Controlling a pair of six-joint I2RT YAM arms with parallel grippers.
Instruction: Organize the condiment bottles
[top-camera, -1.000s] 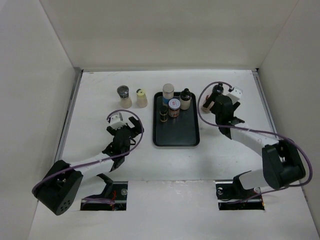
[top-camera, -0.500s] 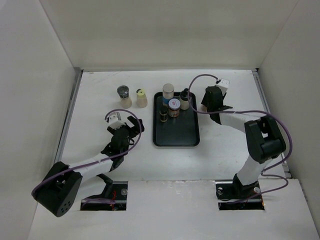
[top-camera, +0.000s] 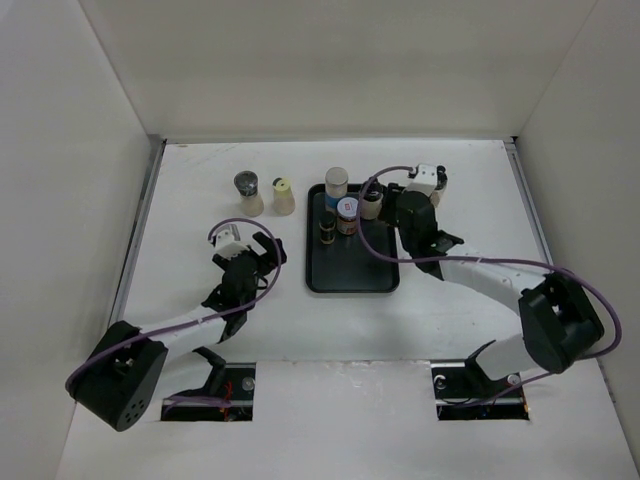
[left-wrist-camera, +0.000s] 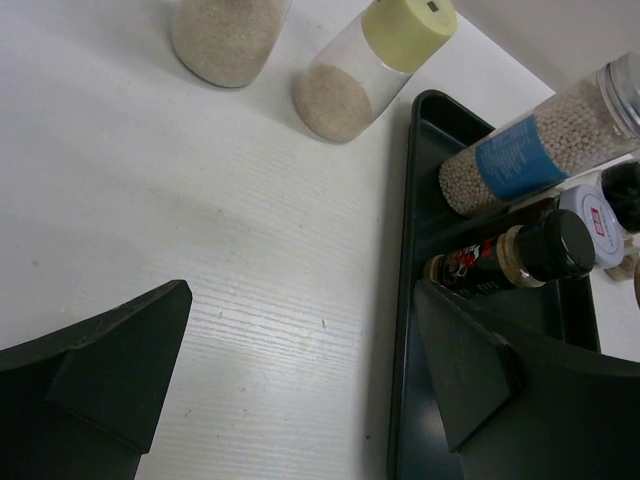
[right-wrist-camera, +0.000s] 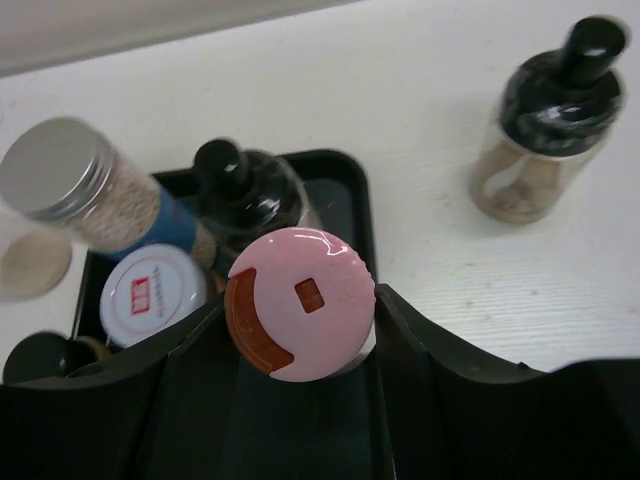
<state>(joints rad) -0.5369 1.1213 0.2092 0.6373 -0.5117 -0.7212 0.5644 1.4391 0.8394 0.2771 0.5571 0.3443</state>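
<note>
Aim for bare floor in the flat black rectangular tray (top-camera: 352, 268), near its far right corner. Leave the left gripper (left-wrist-camera: 300, 330), spread wide and empty, parked beside the tray's left rim. Work with the right gripper (right-wrist-camera: 300, 325), closed snugly on the pink-capped round bottle (right-wrist-camera: 300, 295) over that corner. Lower straight down, steering clear of the black-stoppered dark bottle (right-wrist-camera: 235, 185) and white-lidded jar (right-wrist-camera: 150, 295) close by. Release only once seated upright.
</note>
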